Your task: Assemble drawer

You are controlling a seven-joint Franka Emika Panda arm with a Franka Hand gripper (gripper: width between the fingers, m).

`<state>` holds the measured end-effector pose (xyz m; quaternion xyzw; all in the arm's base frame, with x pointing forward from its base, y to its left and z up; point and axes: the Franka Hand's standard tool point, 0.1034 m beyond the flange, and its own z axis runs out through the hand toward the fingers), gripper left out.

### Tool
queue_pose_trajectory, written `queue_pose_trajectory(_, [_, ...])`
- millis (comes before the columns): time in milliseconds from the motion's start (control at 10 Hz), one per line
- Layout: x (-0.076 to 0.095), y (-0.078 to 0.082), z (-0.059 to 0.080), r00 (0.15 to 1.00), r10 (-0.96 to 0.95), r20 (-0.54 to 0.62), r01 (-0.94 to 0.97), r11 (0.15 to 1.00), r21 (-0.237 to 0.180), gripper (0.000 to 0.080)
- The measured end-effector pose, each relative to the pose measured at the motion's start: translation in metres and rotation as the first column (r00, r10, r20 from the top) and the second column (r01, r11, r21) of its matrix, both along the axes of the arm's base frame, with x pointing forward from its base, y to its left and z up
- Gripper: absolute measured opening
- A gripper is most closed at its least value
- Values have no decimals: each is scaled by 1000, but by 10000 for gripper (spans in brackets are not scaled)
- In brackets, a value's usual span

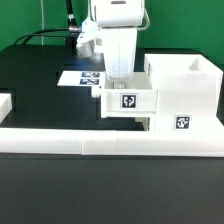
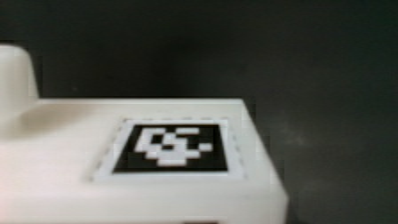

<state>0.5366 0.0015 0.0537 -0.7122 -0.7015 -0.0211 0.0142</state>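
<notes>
The housing (image 1: 183, 92) stands at about three o'clock in the exterior view, a tall white box open at the top, with a square tag on its near face. Against its side, near the middle of the picture, sits a smaller tray (image 1: 130, 99) with a tag of its own on the front wall. A second, lower tray edge seems to show just beneath it, though this is hard to make out. The gripper (image 1: 117, 72) hangs directly over the tray, reaching down to its back rim; its fingertips are hidden behind the tray wall, so whether the claw is parted or clamped on anything cannot be told. The wrist view shows only a tagged white surface (image 2: 169, 150) close up and blurred, with no finger tips clear.

The parts look like thin-walled hard plastic: probably light, stiff and rather slick, so a pinch across one upright wall of the tray would likely hold best, away from the knob side. The marker board (image 1: 82, 76) lies at ten o'clock, to the left of the gripper. A long white border bar (image 1: 110, 136) runs along the front at six o'clock
</notes>
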Motion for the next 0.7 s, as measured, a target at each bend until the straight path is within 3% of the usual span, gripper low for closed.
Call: queue_pose_trajectory(700, [0,2,0,999,45,3,-45,999,-7,42])
